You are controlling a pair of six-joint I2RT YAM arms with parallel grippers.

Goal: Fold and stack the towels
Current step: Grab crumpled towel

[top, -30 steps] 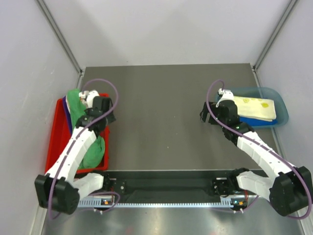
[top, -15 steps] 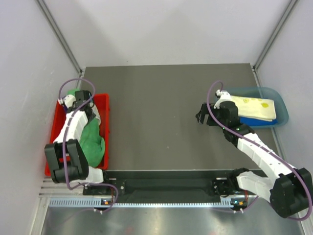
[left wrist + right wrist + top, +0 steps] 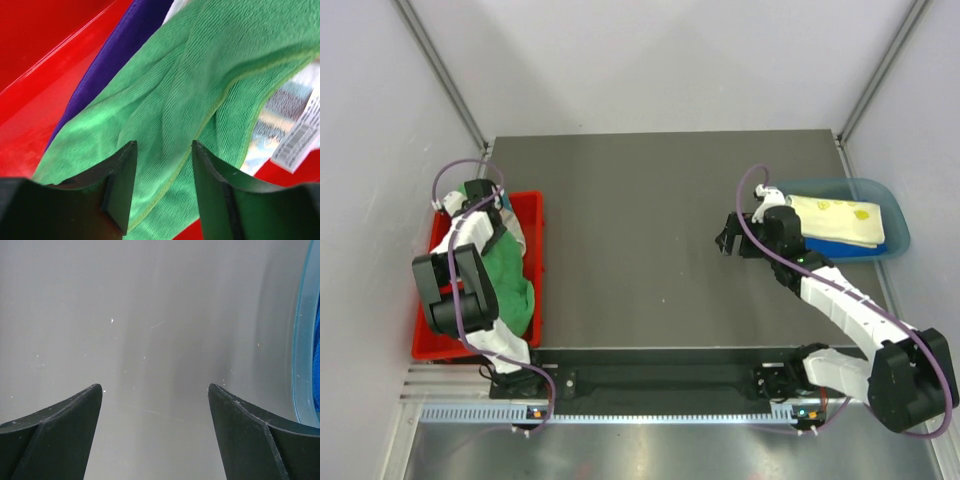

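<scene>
Green terry fills the left wrist view: the green towel (image 3: 165, 110) lies crumpled in the red tray (image 3: 30, 30), which sits at about nine o'clock on the table (image 3: 640, 200) seen from overhead, and a purple towel (image 3: 125, 50) lies under it toward eleven o'clock. The left gripper (image 3: 163, 147) points down at that cloth with its fingers parted to a middling gap and nothing pinched between them. We cannot tell whether the tips touch the fabric. At three o'clock the blue bin (image 3: 898, 225) holds a pale yellow printed towel (image 3: 840, 218) folded over a royal blue towel (image 3: 855, 250). The right gripper (image 3: 155, 389) hangs over bare tabletop just at nine o'clock of the bin, fingers spread wide and empty.

We judge the risk to lie in the pick. The green towel is bunched, with a hemmed edge running under the fingers, so closing here could take a mid-cloth fold rather than a corner and lift a wad that is hard to spread flat. The purple towel lies close beneath, and too deep a bite could drag both out or snag the tray wall.

A white care label (image 3: 300, 132) shows at three o'clock in the left wrist view. Its rows of print are too blurred for us to read, and we make out no brand
</scene>
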